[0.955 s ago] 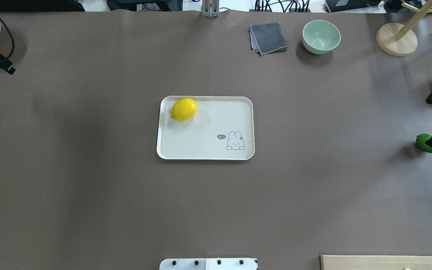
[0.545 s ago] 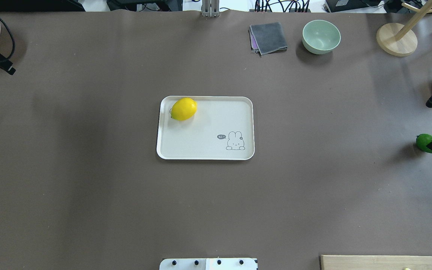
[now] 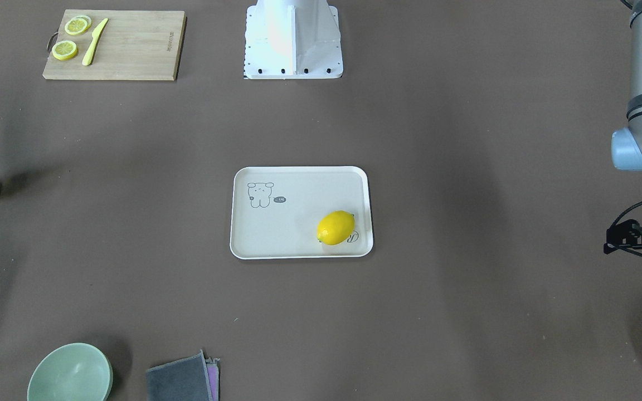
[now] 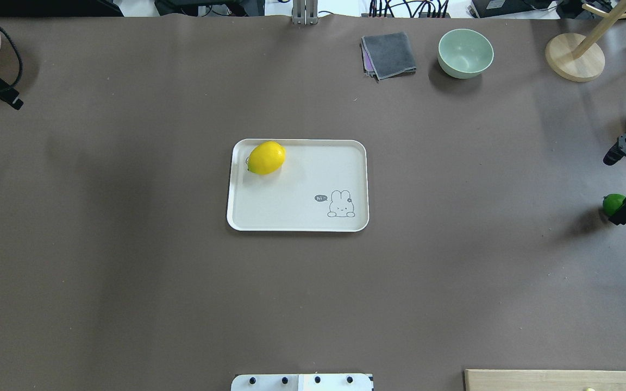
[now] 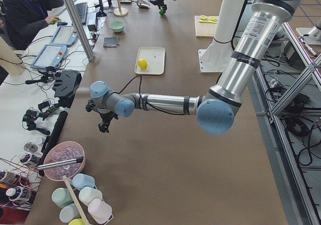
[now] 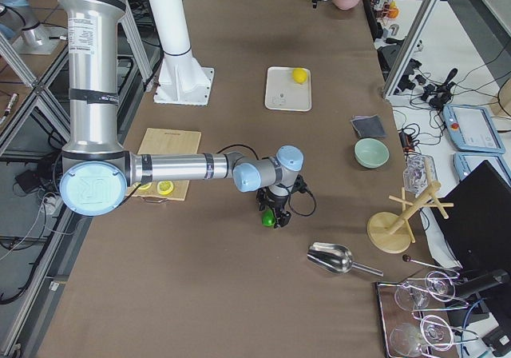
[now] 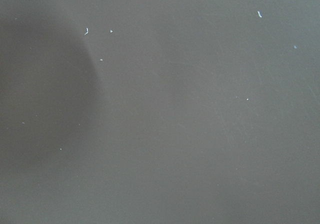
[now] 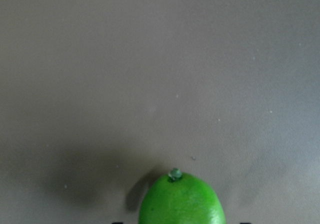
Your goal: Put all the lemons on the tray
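Items I see from the remote console:

1. Off-white rectangular tray with rabbit print point(image 4: 291, 209), mid-desk point(image 4: 128, 271).
2. Bright yellow oval lemon point(image 4: 265, 157): on the tray, in the corner diagonally opposite the rabbit.
3. Glossy green oval lemon point(image 8: 180, 202): off the tray, well apart from its right short side. It rests on the desk.
4. Right pincer point(image 4: 624, 212): fingers still open, starting to close on either side of the green lemon.
5. Left pincer point(image 4: 13, 101): well apart from the tray's left side, nothing in it. I cannot tell its opening.
6. Sage-green bowl point(image 4: 465, 52) and folded grey cloth point(image 4: 389, 55): beyond the tray's far edge, side by side.
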Robot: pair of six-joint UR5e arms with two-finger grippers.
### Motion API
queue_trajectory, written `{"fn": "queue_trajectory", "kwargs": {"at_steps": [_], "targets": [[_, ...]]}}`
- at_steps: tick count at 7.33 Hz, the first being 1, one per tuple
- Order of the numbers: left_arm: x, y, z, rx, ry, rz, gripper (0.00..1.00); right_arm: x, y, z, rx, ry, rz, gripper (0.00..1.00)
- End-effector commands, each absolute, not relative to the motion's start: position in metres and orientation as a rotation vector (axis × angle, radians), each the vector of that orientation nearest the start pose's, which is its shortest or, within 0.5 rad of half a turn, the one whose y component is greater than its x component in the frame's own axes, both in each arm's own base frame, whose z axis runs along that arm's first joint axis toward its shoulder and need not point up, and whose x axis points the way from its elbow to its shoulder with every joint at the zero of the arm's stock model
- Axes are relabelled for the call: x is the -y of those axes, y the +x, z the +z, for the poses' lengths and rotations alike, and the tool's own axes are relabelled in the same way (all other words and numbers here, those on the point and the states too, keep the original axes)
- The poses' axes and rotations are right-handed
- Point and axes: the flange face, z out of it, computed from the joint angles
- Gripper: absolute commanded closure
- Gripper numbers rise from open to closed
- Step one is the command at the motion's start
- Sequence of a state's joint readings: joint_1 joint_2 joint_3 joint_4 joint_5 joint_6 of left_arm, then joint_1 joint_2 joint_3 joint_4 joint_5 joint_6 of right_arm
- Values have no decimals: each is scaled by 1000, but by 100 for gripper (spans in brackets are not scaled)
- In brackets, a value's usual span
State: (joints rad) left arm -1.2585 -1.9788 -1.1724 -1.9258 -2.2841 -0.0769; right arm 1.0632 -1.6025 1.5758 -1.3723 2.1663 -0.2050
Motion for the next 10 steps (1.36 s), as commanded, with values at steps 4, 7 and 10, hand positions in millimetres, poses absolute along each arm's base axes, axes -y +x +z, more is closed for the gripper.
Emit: {"fn": "queue_trajectory", "kwargs": {"at_steps": [4,7,10], "targets": [[669,146,583,-764,206,353,3,548,-229,505,675,-40,-584,100],[668,146,588,-762,199,351,3,531,-376,356,746,-113,-331,100],[668,146,590,-762,195,351,3,536,-489,270,843,-120,-122,100]]}}
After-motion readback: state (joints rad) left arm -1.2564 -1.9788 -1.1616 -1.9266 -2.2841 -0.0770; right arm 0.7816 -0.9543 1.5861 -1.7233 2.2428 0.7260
